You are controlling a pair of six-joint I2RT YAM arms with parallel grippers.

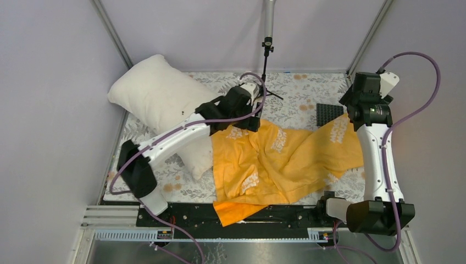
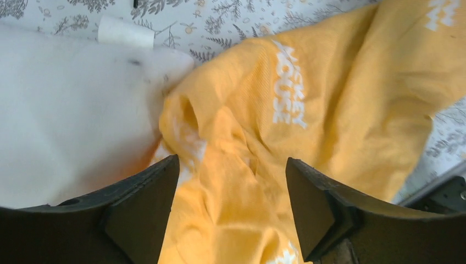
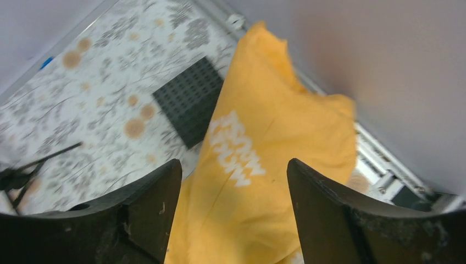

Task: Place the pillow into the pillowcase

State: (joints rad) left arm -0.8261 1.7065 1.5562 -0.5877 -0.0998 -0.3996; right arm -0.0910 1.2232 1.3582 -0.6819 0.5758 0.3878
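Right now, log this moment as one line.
left gripper open over pillowcase | right gripper open over pillowcase | pillow mostly outside

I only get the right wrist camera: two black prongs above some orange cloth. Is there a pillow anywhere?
Observer: Yes. A white pillow lies at the far left of the table, beside the pillowcase and touching its left edge.
Operator: What's the other arm doing?
Observer: The left gripper is open, over the pillowcase edge next to the pillow.
Operator: Is all the cloth on the table?
Observer: No. One fold hangs over the near edge onto the black rail.
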